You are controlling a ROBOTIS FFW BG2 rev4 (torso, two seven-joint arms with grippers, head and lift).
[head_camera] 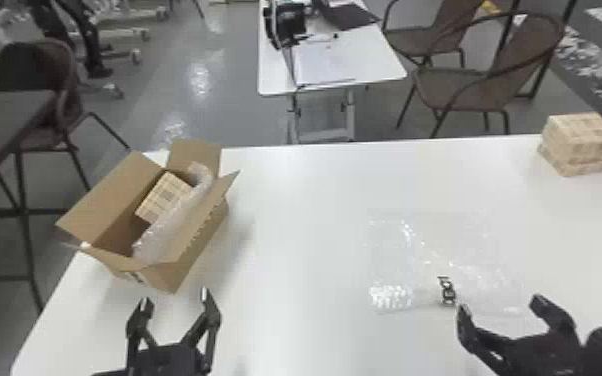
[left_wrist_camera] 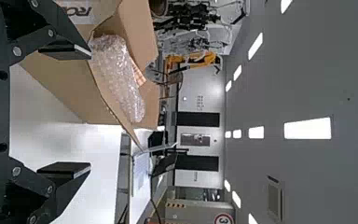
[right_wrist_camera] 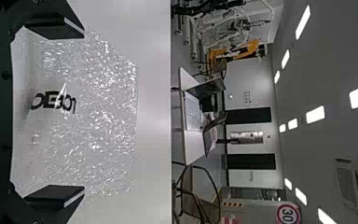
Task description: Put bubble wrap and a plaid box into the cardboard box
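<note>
Head view: table (head_camera: 305, 200) bears cardboard box (head_camera: 162, 277), chairs (head_camera: 470, 92) beyond.

Raised flaps (head_camera: 115, 197) flank the cardboard box (head_camera: 197, 252); the tabletop (head_camera: 305, 225) beside it offers passage.

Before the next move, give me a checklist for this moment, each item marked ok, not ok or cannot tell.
1. Cardboard box flaps open: ok.
2. Plaid box and bubble wrap roll inside it: ok.
3. Loose bubble wrap sheet packed: not ok, it lies on the table in front of the right gripper.
4. Second box packed: not ok, it sits at the table's far right corner.
5. Left gripper and right gripper open and empty: ok.
6. Right gripper's fingers free of the sheet: cannot tell.
</note>
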